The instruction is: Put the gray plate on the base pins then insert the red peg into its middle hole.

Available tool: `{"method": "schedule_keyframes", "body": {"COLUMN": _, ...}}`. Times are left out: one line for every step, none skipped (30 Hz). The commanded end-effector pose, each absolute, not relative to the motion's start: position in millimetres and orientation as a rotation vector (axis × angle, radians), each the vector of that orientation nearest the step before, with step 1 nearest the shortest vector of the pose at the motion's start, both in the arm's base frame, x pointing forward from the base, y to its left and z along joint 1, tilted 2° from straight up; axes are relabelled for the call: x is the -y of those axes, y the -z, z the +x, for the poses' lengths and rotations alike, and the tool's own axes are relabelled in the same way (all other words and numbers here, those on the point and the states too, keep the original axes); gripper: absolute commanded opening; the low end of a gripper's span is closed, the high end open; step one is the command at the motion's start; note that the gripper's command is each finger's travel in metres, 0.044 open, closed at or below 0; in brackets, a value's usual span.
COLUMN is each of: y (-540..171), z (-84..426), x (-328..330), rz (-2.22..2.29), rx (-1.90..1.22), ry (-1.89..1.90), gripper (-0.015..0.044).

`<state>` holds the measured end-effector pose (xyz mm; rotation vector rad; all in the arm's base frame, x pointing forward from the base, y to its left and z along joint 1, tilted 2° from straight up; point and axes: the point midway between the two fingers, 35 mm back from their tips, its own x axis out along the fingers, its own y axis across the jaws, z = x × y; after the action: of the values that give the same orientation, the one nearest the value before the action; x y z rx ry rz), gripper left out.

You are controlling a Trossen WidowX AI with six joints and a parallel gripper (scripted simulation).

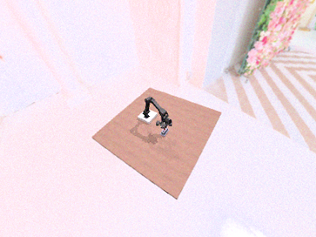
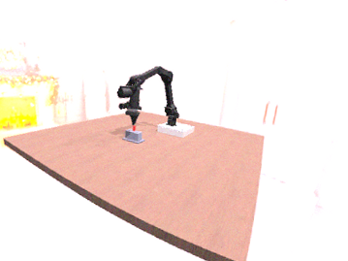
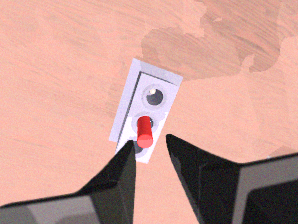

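Note:
The gray plate (image 3: 139, 106) (image 2: 133, 136) (image 1: 164, 133) lies flat on the base (image 3: 127, 97), whose rim shows along two sides. A dark pin top with a bright spot shows in the plate's upper hole in the wrist view. The red peg (image 3: 144, 130) (image 2: 134, 129) stands in the plate's middle hole and sticks up above it; how deep it sits is hard to tell. My gripper (image 3: 150, 142) (image 2: 134, 125) is partly open above the plate. Its fingertips stand either side of the peg's top, with a gap on the right; the left tip is very near it.
The wooden table top (image 1: 155, 165) (image 2: 184, 174) carries the arm's white mounting block (image 1: 142, 117) (image 2: 175, 131), behind the base. The arm arches over from it. The arm's shadow falls on the table beside the base.

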<state>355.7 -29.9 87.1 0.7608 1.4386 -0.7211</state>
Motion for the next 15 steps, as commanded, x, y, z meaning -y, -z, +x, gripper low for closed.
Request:
{"method": "schedule_keyframes", "body": {"y": -87.1, "z": 355.6, "x": 30.0, "rz": 0.76, "rx": -1.439, "ry": 0.721, "gripper": 0.015}}
{"method": "schedule_keyframes", "body": {"y": -87.1, "z": 355.6, "x": 30.0, "rz": 0.76, "rx": -1.439, "ry": 0.721, "gripper": 0.015}}
{"method": "schedule_keyframes", "body": {"y": -87.1, "z": 355.6, "x": 30.0, "rz": 0.76, "rx": -1.439, "ry": 0.721, "gripper": 0.015}}
{"method": "schedule_keyframes", "body": {"y": -87.1, "z": 355.6, "x": 30.0, "rz": 0.76, "rx": -1.439, "ry": 0.721, "gripper": 0.015}}
{"method": "schedule_keyframes", "body": {"y": -87.1, "z": 355.6, "x": 30.0, "rz": 0.76, "rx": -1.439, "ry": 0.721, "gripper": 0.015}}
{"method": "schedule_keyframes", "body": {"y": -87.1, "z": 355.6, "x": 30.0, "rz": 0.76, "rx": -1.439, "ry": 0.721, "gripper": 0.015}}
{"method": "schedule_keyframes", "body": {"y": -87.3, "z": 355.6, "x": 30.0, "rz": 0.76, "rx": -1.439, "ry": 0.721, "gripper": 0.015}}
{"method": "schedule_keyframes", "body": {"y": -87.6, "z": 355.6, "x": 30.0, "rz": 0.76, "rx": -1.439, "ry": 0.722, "gripper": 0.015}}
{"method": "schedule_keyframes", "body": {"y": -88.0, "z": 355.7, "x": 29.9, "rz": 0.759, "rx": -1.439, "ry": 0.722, "gripper": 0.015}}
{"method": "schedule_keyframes", "body": {"y": -88.6, "z": 355.7, "x": 29.9, "rz": 0.758, "rx": -1.439, "ry": 0.722, "gripper": 0.015}}
{"method": "schedule_keyframes", "body": {"y": -89.2, "z": 355.7, "x": 29.9, "rz": 0.757, "rx": -1.44, "ry": 0.722, "gripper": 0.015}}
{"method": "schedule_keyframes", "body": {"y": -89.9, "z": 355.7, "x": 29.8, "rz": 0.756, "rx": -1.44, "ry": 0.723, "gripper": 0.015}}
{"method": "schedule_keyframes", "body": {"y": -90.9, "z": 355.6, "x": 29.7, "rz": 0.755, "rx": -1.44, "ry": 0.723, "gripper": 0.015}}
{"method": "schedule_keyframes", "body": {"y": -91.6, "z": 355.5, "x": 29.6, "rz": 0.755, "rx": -1.44, "ry": 0.723, "gripper": 0.015}}
{"method": "schedule_keyframes", "body": {"y": -92.3, "z": 355.3, "x": 29.4, "rz": 0.754, "rx": -1.441, "ry": 0.723, "gripper": 0.015}}
